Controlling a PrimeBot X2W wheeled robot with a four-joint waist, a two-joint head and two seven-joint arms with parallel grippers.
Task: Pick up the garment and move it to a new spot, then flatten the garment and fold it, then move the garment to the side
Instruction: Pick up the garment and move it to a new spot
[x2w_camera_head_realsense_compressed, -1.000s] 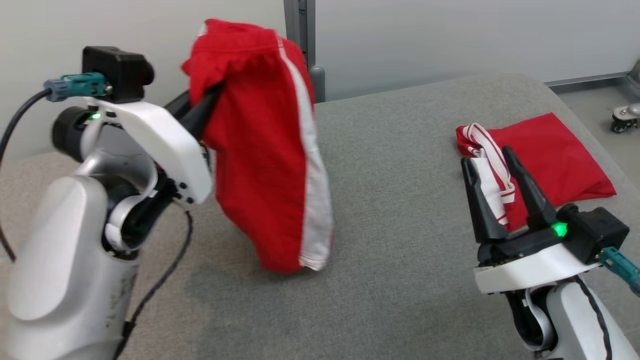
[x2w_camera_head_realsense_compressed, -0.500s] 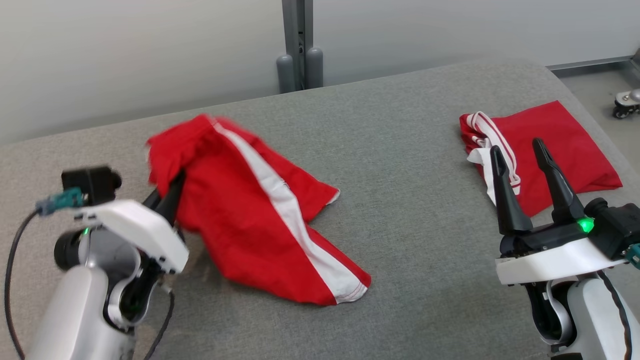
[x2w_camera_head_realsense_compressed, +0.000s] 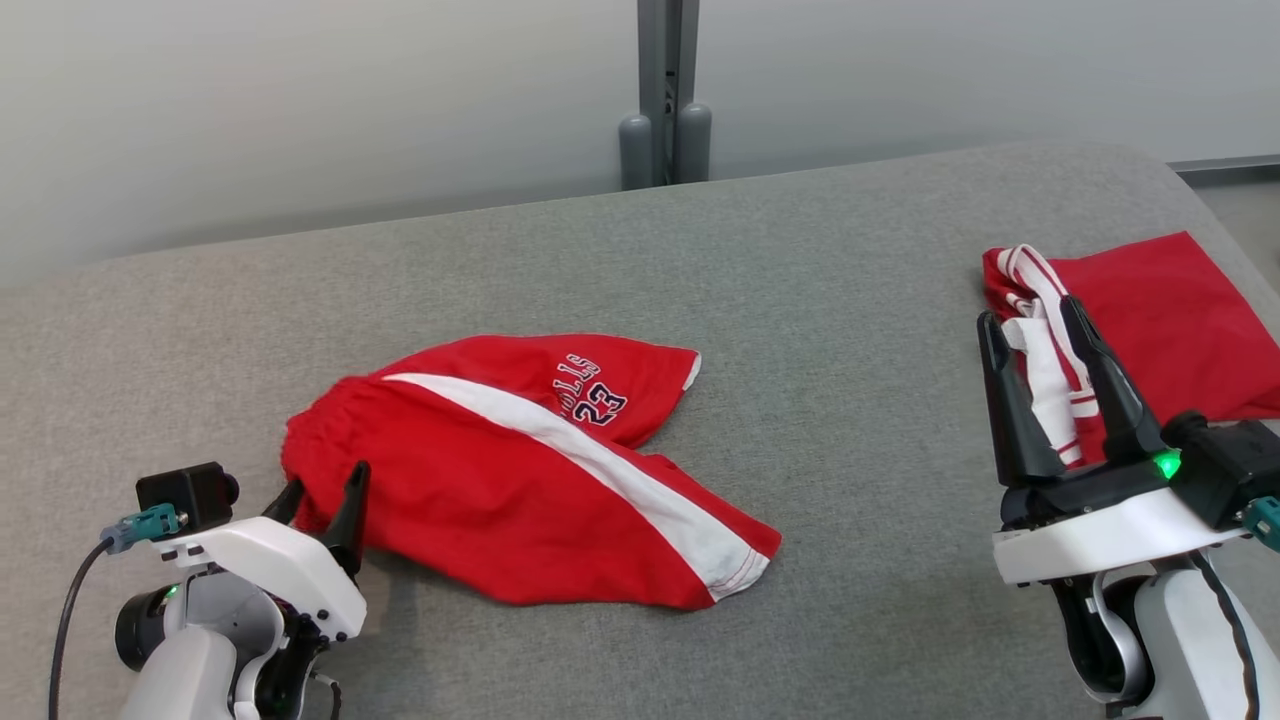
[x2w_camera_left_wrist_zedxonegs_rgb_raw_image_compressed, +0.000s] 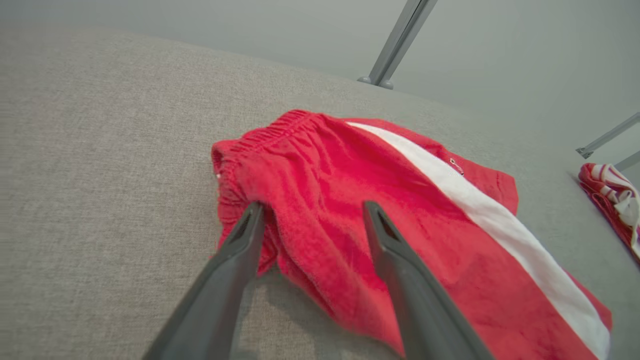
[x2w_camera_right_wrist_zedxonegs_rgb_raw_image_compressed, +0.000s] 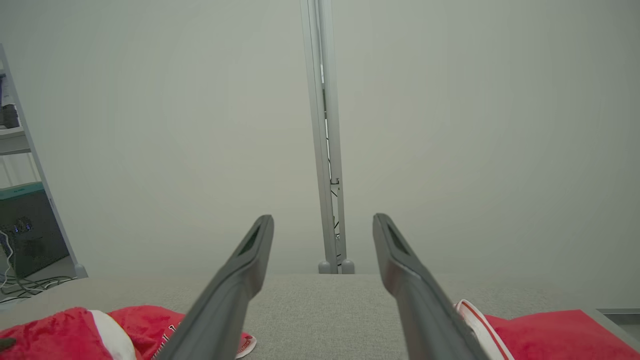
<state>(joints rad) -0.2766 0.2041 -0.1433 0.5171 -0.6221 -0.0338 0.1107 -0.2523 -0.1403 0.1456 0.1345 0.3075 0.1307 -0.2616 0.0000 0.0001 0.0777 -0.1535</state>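
While spread wide, left gripper (x2w_camera_head_realsense_compressed: 325, 482) at waistband (x2w_camera_left_wrist_zedxonegs_rgb_raw_image_compressed: 265, 132) of shorts (x2w_camera_head_realsense_compressed: 480, 480), gripping nothing, shorts lying crumpled on grey cushion (x2w_camera_head_realsense_compressed: 850, 350), right gripper (x2w_camera_head_realsense_compressed: 1030, 312) likewise wide, empty, hovering beside folded red garment (x2w_camera_head_realsense_compressed: 1180, 320)

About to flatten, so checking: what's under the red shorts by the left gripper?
The red shorts lie directly on the grey padded surface. Their striped leg overlaps part of the leg printed 23. Anything else beneath the fabric is covered.

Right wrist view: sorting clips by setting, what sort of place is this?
Likely a lab or test room: bare pale wall panels, a grey metal post, a shelf rack with dark equipment and loose cables.
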